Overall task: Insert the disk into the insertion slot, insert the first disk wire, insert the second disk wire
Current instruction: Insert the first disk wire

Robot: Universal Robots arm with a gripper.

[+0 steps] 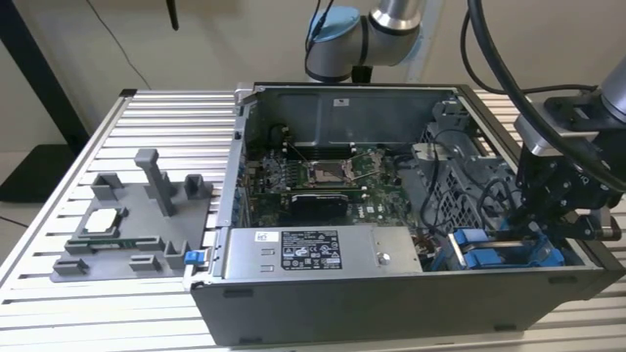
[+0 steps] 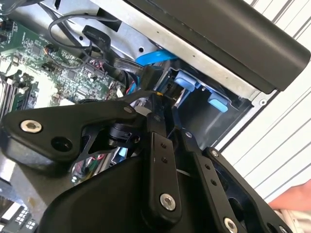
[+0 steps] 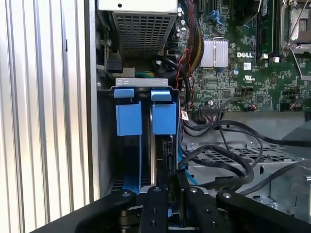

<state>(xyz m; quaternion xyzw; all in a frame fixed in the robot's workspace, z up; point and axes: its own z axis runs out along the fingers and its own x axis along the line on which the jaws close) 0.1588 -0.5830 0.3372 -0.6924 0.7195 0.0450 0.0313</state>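
The desk [image 1: 157, 125] carries the open computer case [image 1: 391, 308], with the slot [image 3: 142, 82] in its near corner at the exterior view's right. The disk [image 3: 163, 155] stands edge-on in the slot by the blue tabs [image 3: 164, 116], the tool [image 3: 172, 185] at its exposed end; the tool is closed. Keep the tool square to the slot, press straight, and avoid the black cables [image 3: 228, 155] just beside.
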